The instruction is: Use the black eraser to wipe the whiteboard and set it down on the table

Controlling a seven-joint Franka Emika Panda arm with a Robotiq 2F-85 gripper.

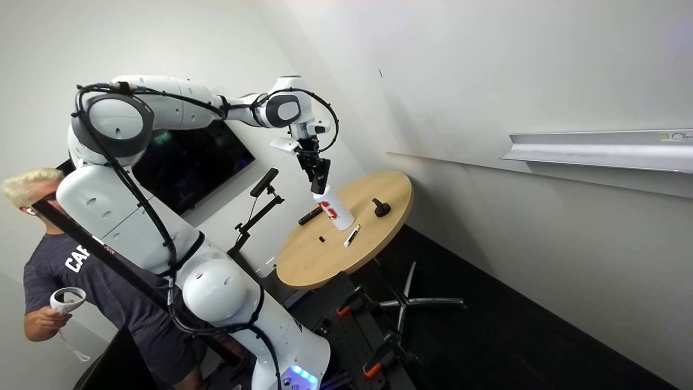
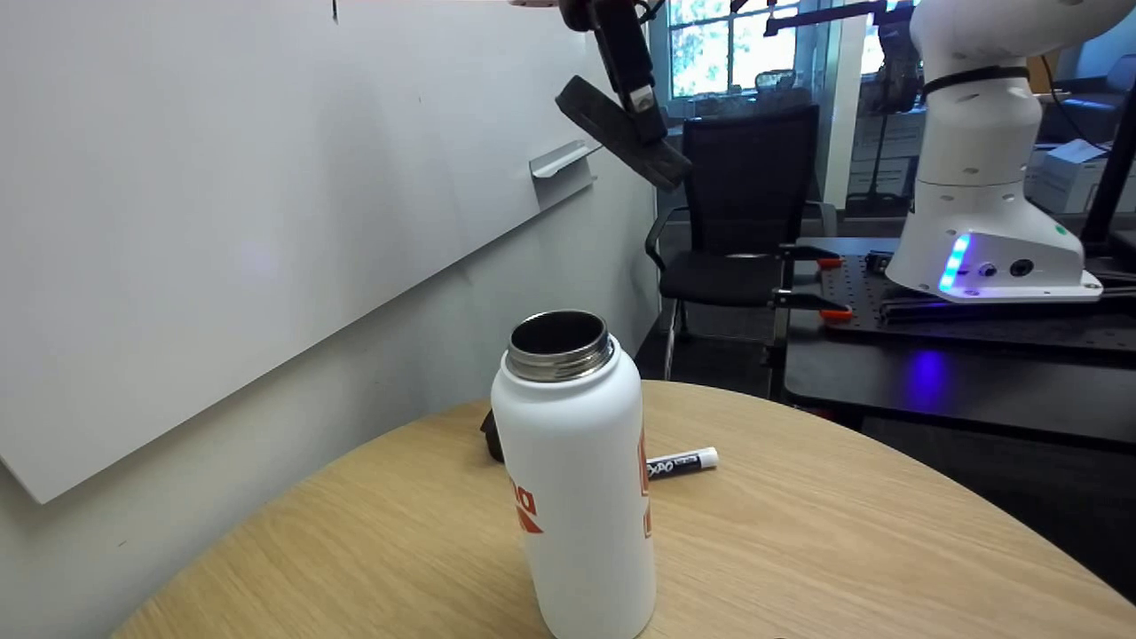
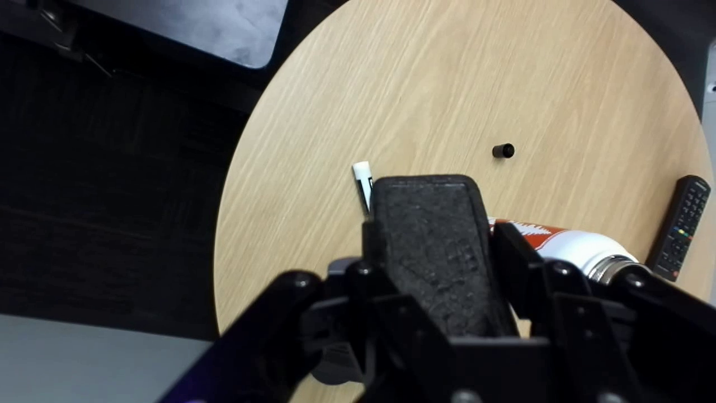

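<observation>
Wrist view shows a round, light tan wooden table (image 3: 425, 101) filling the centre and right of the frame, with dark floor (image 3: 100, 196) at left. In an exterior view a large, plain white whiteboard (image 2: 213, 231) spans the upper left, and a black chair (image 2: 754, 204) stands right of centre. At the wrist view's lower centre, the black two-fingered gripper (image 3: 439, 242) grasps the matte black rectangular eraser (image 3: 435, 260), held between its fingers in the air above the table, apart from the whiteboard. The eraser's face looks rough and creased, its corners rounded. A white cylindrical bottle (image 2: 572, 497) with red print and a threaded metal mouth stands upright on the table.
</observation>
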